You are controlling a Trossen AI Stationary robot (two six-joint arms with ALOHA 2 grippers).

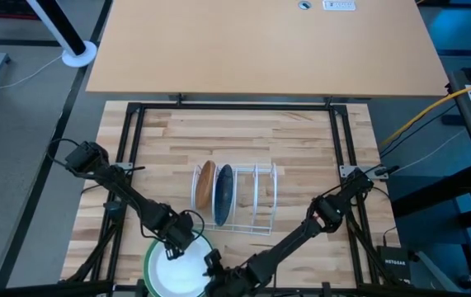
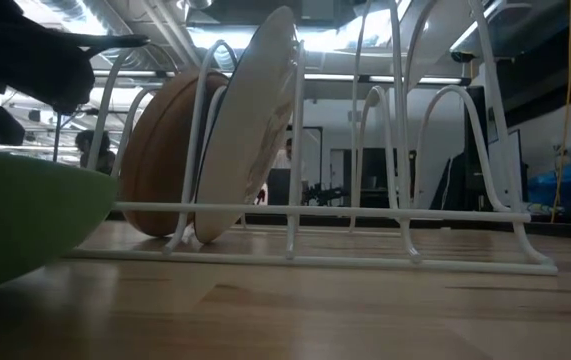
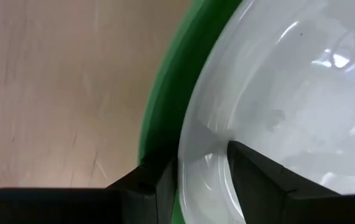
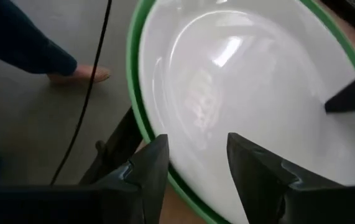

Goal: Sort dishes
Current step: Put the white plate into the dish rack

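The white plate [image 1: 177, 271] lies nested in the green plate [image 1: 150, 262] at the counter's [image 1: 301, 136] near edge, while the tan-brown plate [image 1: 206, 185] and dark blue plate [image 1: 223, 194] stand upright in adjacent slots of the white wire rack [image 1: 256, 198]. The left tool [image 3: 199, 177] straddles the white plate's rim, one finger inside and one outside. The right tool [image 4: 196, 165] straddles the stacked rims from the opposite side; whether either is pinching cannot be told.
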